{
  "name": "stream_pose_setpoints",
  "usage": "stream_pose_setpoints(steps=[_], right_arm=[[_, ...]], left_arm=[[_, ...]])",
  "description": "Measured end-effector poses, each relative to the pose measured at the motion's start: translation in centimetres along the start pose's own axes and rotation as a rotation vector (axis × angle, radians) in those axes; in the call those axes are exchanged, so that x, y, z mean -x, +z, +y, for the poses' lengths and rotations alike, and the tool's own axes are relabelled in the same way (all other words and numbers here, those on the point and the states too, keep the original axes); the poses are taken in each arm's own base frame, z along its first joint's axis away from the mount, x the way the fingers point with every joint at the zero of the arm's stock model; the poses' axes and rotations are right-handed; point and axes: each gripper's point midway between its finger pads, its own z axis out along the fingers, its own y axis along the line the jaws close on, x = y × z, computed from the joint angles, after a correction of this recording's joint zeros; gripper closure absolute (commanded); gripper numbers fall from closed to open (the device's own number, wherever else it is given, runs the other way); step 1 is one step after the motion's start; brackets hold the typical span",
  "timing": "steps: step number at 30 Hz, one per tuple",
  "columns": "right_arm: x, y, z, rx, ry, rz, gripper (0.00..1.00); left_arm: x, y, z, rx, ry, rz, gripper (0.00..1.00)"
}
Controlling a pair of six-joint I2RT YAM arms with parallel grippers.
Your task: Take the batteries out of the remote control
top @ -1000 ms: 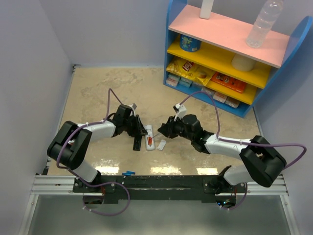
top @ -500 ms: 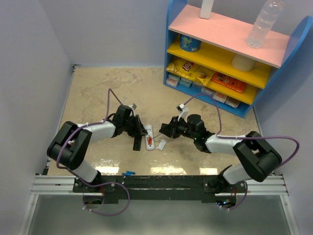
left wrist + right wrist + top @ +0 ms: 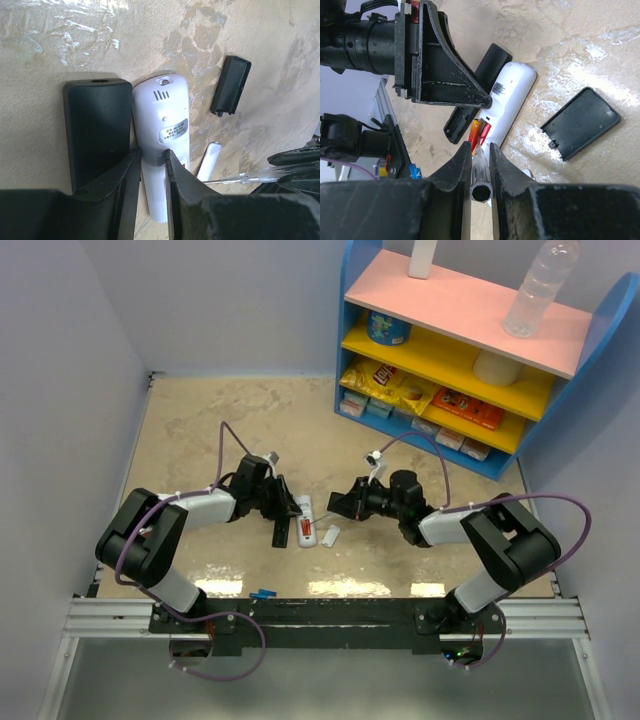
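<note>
Stretching low, right claw (image 3: 480, 149) pinching clear tool (image 3: 480, 170) over white remote (image 3: 512, 95).

white remote (image 3: 161, 117), black remote (image 3: 97, 130), orange-red battery (image 3: 475, 132), black cover (image 3: 581, 122), clear stick (image 3: 235, 176), beige marbled table (image 3: 200, 430)

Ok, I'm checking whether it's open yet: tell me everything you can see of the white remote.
The white remote looks like glossy plastic and lies back up, slits and a label near its rounded end. Its bay is open, an orange-red battery showing. The left gripper sits over it, grip unclear; the right gripper aims a clear tool into the bay. A black remote lies alongside.
</note>
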Motion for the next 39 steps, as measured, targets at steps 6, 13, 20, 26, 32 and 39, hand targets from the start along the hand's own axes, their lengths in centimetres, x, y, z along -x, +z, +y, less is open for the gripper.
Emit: stream_pose_setpoints(steps=[6,13,20,26,32,39], right_arm=[[0.0,0.0,-0.7,0.037,0.043,0.023,1.00],[0.3,0.4,-0.9,0.061,0.059,0.044,1.00],[0.7,1.0,-0.9,0.084,0.065,0.083,1.00],[0.9,1.3,-0.6,0.115,0.071,0.112,1.00],[1.4,1.8,-0.4,0.111,0.068,0.135,1.00],[1.9,2.5,-0.4,0.127,0.064,0.165,1.00]], left_arm=[[0.0,0.0,0.0,-0.002,0.000,0.000,0.71],[0.0,0.0,0.0,-0.006,-0.005,-0.001,0.71],[-0.1,0.0,0.0,-0.007,-0.006,-0.002,0.71],[-0.1,0.1,0.0,-0.011,-0.012,-0.006,0.71],[-0.1,0.1,-0.1,-0.017,-0.018,-0.011,0.71],[0.0,0.1,-0.1,-0.021,-0.016,-0.014,0.71]])
